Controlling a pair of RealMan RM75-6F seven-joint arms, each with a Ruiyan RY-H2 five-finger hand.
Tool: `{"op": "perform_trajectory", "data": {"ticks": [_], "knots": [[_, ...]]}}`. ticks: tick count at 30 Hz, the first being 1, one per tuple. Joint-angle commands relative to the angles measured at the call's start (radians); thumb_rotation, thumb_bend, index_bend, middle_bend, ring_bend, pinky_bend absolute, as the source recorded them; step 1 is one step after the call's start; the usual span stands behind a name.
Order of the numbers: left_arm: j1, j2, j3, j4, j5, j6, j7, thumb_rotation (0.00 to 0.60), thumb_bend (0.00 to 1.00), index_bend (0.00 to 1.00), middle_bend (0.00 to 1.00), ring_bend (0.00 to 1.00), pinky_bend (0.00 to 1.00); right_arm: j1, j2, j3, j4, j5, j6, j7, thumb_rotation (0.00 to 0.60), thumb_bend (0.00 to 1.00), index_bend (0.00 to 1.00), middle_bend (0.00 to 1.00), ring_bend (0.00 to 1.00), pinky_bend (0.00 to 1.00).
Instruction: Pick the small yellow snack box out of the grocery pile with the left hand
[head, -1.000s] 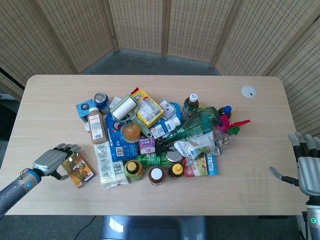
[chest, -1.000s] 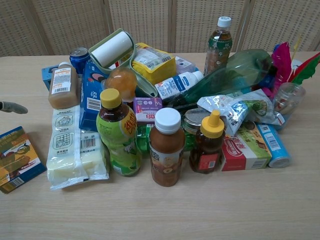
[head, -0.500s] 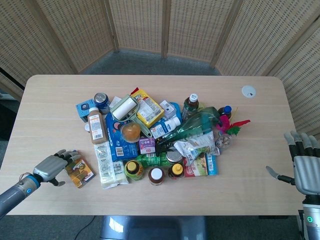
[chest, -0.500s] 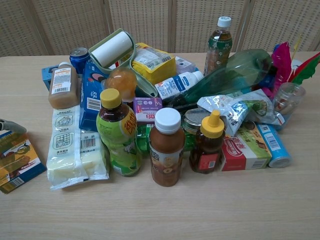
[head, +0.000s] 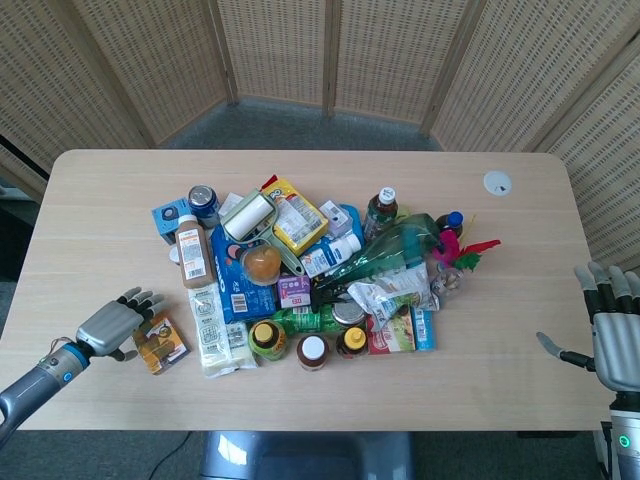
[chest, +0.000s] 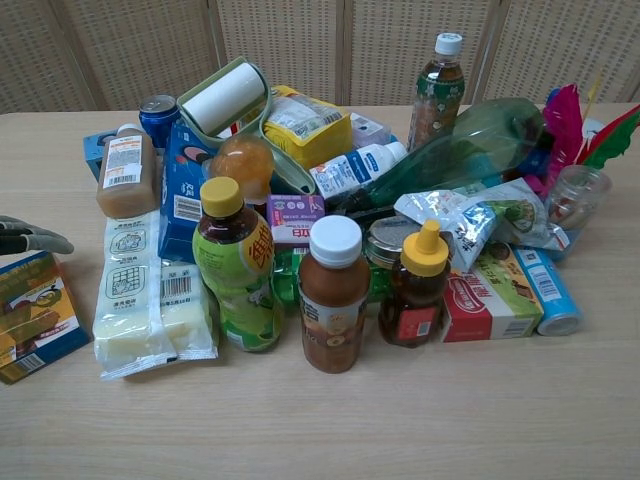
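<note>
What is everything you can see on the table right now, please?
snack box: one, yellow, lying left of the pile
lint roller: one, green and white, atop the pile
soda can: one, blue, pile's far left
brown bottle: one, white label, pile's left edge
white-capped bottle: one, brown, near edge
tea bottle: one, green, white cap, far side
feathers: several, pink, red, green, pile's right
table: one, pale wood
left hand: one, grey, fingers spread, beside the snack box
right hand: one, grey, fingers apart, table's right edge
</note>
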Motion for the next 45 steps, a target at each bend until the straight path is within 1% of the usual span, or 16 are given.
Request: {"op": "perform_trajectory", "data": {"ticks": [1, 13, 16, 18, 19, 20, 21, 22, 23, 24, 26, 28, 32, 35, 39, 45], "knots": [[-0.002, -0.024, 0.008, 0.028, 0.014, 0.005, -0.011, 0.600, 0.28, 0.00, 0.00, 0.00, 0.00, 0.000, -0.001, 0.000, 0.001, -0.001, 0.001, 0.002, 0.348, 0.18, 0.04, 0.04, 0.00, 0.00], [-0.028, -0.068, 0.023, 0.084, 0.012, -0.033, -0.037, 0.600, 0.28, 0.00, 0.00, 0.00, 0.00, -0.009, 0.000, -0.001, 0.010, -0.004, 0.010, 0.016, 0.347, 0.18, 0.04, 0.04, 0.00, 0.00], [-0.026, -0.076, 0.023, 0.091, 0.012, -0.020, -0.039, 0.600, 0.28, 0.00, 0.00, 0.00, 0.00, -0.010, 0.000, 0.000, 0.012, -0.004, 0.011, 0.019, 0.343, 0.18, 0.04, 0.04, 0.00, 0.00], [-0.022, -0.077, 0.023, 0.094, 0.009, -0.011, -0.048, 0.600, 0.28, 0.05, 0.02, 0.02, 0.00, -0.010, 0.001, 0.001, 0.014, -0.005, 0.013, 0.022, 0.346, 0.18, 0.04, 0.04, 0.00, 0.00], [-0.018, -0.077, 0.022, 0.094, 0.007, 0.001, -0.061, 0.600, 0.28, 0.10, 0.06, 0.07, 0.00, -0.011, 0.001, 0.001, 0.016, -0.007, 0.015, 0.024, 0.348, 0.18, 0.04, 0.04, 0.00, 0.00], [-0.014, -0.075, 0.021, 0.093, 0.005, 0.011, -0.073, 0.600, 0.28, 0.18, 0.13, 0.15, 0.00, -0.011, 0.001, 0.001, 0.017, -0.007, 0.016, 0.026, 0.348, 0.18, 0.04, 0.04, 0.00, 0.00], [-0.010, -0.074, 0.019, 0.094, 0.004, 0.023, -0.083, 0.600, 0.28, 0.27, 0.23, 0.24, 0.04, -0.012, 0.001, 0.002, 0.018, -0.007, 0.016, 0.028, 0.348, 0.18, 0.04, 0.04, 0.00, 0.00], [-0.004, -0.073, 0.018, 0.097, 0.002, 0.039, -0.095, 0.600, 0.28, 0.35, 0.29, 0.31, 0.09, -0.012, 0.000, 0.002, 0.019, -0.007, 0.016, 0.030, 0.345, 0.18, 0.04, 0.04, 0.00, 0.00], [0.000, -0.071, 0.017, 0.099, -0.001, 0.048, -0.104, 0.600, 0.28, 0.42, 0.37, 0.38, 0.19, -0.012, -0.001, 0.002, 0.021, -0.006, 0.014, 0.031, 0.345, 0.18, 0.04, 0.04, 0.00, 0.00], [0.004, -0.069, 0.015, 0.100, -0.003, 0.057, -0.112, 0.600, 0.28, 0.46, 0.41, 0.43, 0.26, -0.011, -0.002, 0.001, 0.022, -0.006, 0.013, 0.032, 0.345, 0.18, 0.04, 0.04, 0.00, 0.00], [0.013, -0.064, 0.016, 0.100, -0.010, 0.068, -0.129, 0.600, 0.28, 0.56, 0.53, 0.57, 0.43, -0.010, -0.007, 0.001, 0.025, -0.006, 0.011, 0.035, 0.342, 0.18, 0.04, 0.04, 0.00, 0.00], [0.020, -0.055, 0.016, 0.093, -0.018, 0.076, -0.151, 0.600, 0.28, 0.60, 0.57, 0.60, 0.47, -0.008, -0.010, 0.002, 0.027, -0.008, 0.009, 0.036, 0.345, 0.18, 0.04, 0.04, 0.00, 0.00], [0.036, -0.025, 0.006, 0.068, -0.035, 0.111, -0.195, 0.600, 0.28, 0.61, 0.58, 0.60, 0.48, -0.006, -0.010, 0.004, 0.029, -0.009, 0.008, 0.037, 0.344, 0.18, 0.04, 0.04, 0.00, 0.00], [0.052, 0.015, -0.006, 0.027, -0.047, 0.156, -0.234, 0.600, 0.28, 0.58, 0.56, 0.60, 0.48, -0.004, -0.012, 0.003, 0.030, -0.011, 0.005, 0.039, 0.344, 0.18, 0.04, 0.04, 0.00, 0.00], [0.069, 0.092, -0.023, -0.046, -0.049, 0.231, -0.266, 0.600, 0.28, 0.56, 0.55, 0.60, 0.47, 0.001, -0.019, 0.002, 0.034, -0.013, -0.005, 0.042, 0.345, 0.18, 0.04, 0.04, 0.00, 0.00], [0.083, 0.219, -0.076, -0.169, -0.067, 0.336, -0.301, 0.600, 0.28, 0.55, 0.54, 0.59, 0.46, 0.012, -0.033, -0.001, 0.040, -0.030, -0.016, 0.050, 0.345, 0.18, 0.04, 0.04, 0.00, 0.00]]}}
